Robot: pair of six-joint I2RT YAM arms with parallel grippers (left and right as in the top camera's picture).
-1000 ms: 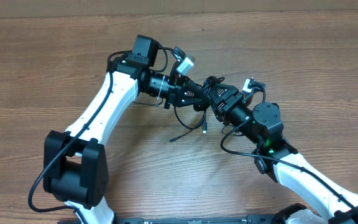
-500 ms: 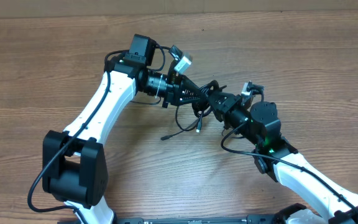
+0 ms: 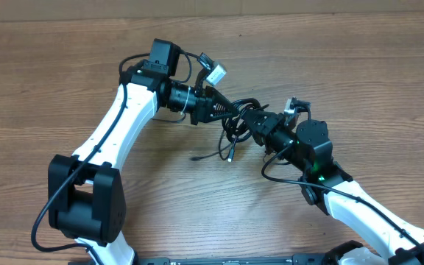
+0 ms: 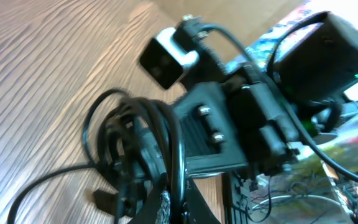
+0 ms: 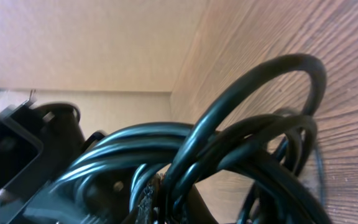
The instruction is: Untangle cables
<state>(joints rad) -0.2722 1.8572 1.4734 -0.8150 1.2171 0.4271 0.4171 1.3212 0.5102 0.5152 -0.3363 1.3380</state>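
Where the overhead view looks down on the brown wooden table [image 3: 359, 66], the left gripper [image 3: 225, 110] and right gripper [image 3: 247, 118] meet near its centre, each pinching the looped bundle of thin black flexible cables [image 3: 232, 135] between them. Left wrist view: cables clamped at the lower edge, right gripper opposite. Right wrist view: cable loops fill the frame, pinched at the bottom.
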